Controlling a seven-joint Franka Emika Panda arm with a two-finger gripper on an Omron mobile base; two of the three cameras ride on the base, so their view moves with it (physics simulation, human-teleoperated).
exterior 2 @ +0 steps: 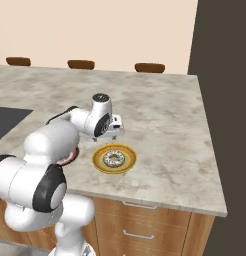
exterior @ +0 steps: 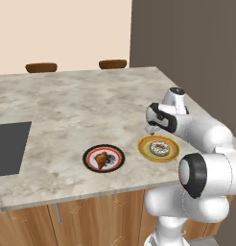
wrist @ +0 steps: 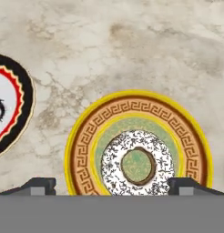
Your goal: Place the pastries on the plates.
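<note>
The doughnut [wrist: 137,165] lies in the middle of the yellow-rimmed plate [wrist: 82,145], which sits near the front edge of the desk [exterior: 81,105] toward its right corner. Just beside it, on the cooktop [exterior: 8,146] side, the black-rimmed plate [exterior: 88,154] carries the croissant [exterior: 101,159]. The gripper [wrist: 112,185] hangs above the doughnut with its jaws spread wide to either side of it, holding nothing.
</note>
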